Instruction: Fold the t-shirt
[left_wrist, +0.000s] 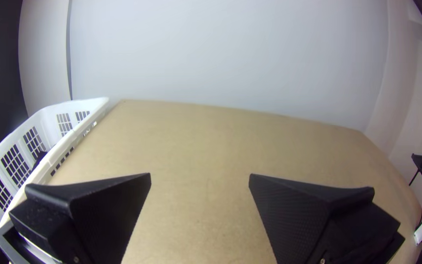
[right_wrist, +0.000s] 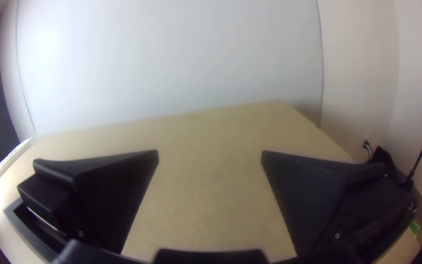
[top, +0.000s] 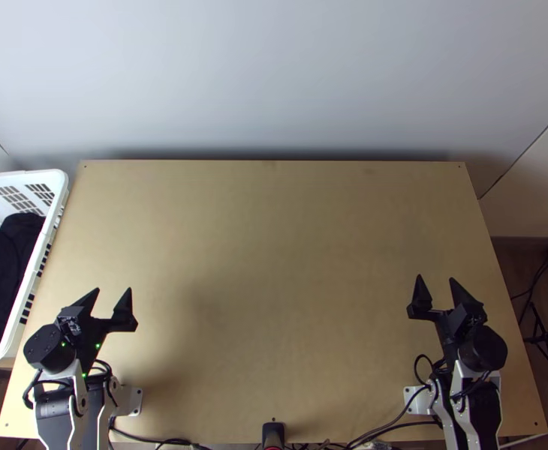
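Fingers (left_wrist: 111, 215) on our left tool (top: 113, 291) stand wide apart with nothing between them, over the left part of the counter (top: 274, 300). Across from it, the right tool (top: 435, 278) hangs open too, holding nothing, near the counter's right side. Farther left, beside the counter's edge, stands the white basket (top: 37, 262), and inside it lies dark cloth (top: 4, 277), loosely bunched and running along the basket's length. We take this for the t-shirt; we cannot tell collar, sleeves or hem from here.

Folding has not begun, so the step in hand, as we judge it, is getting the shirt out. The left tool is much the nearer, so we do best to lift it well above the basket's rim, bring it over the cloth and lower it open onto a raised fold. We pinch a good thickness, clear of the slotted wall, then lift straight up until the hanging end clears the rim; a low, sideways pull could snag the cloth or drag the basket along. Once we have it over the middle of the counter, the right tool can take a second edge, and we spread the shirt flat before making any fold.
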### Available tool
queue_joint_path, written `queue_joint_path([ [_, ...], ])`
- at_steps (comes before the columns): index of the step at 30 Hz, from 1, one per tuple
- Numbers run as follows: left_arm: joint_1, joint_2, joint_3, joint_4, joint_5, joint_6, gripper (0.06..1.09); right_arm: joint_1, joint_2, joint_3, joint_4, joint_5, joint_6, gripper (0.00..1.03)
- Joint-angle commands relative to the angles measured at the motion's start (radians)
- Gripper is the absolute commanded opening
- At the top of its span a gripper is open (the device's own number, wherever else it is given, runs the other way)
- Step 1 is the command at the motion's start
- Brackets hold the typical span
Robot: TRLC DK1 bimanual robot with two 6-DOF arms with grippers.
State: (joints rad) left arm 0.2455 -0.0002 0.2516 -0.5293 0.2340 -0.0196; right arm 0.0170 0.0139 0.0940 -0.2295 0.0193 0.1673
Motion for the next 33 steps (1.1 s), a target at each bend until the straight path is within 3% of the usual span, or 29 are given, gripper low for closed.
queue_joint_path([
  [1, -0.008, 0.002, -0.002, 0.009, -0.004, -0.020, 1.03, 0.021, 0.018, 0.000, -0.004, 0.001, -0.018, 0.98],
  [17, 0.008, 0.008, -0.012, 0.077, -0.042, -0.033, 1.03, -0.002, -0.002, 0.000, 0.021, 0.001, -0.006, 0.96],
  [23, 0.008, 0.106, -0.058, 0.276, -0.078, 0.021, 1.03, 0.028, -0.008, 0.004, 0.065, 0.001, -0.025, 0.96],
  [27, -0.005, 0.128, -0.049, 0.293, -0.081, 0.035, 1.03, 0.023, -0.008, 0.059, 0.064, -0.001, -0.055, 0.95],
  [29, -0.005, 0.154, -0.012, 0.288, -0.084, 0.032, 1.03, 0.037, 0.046, 0.119, 0.065, -0.001, -0.065, 0.91],
  [33, 0.003, 0.312, 0.112, 0.279, -0.091, 0.014, 1.04, 0.069, 0.281, 0.277, 0.071, 0.001, -0.065, 0.92],
])
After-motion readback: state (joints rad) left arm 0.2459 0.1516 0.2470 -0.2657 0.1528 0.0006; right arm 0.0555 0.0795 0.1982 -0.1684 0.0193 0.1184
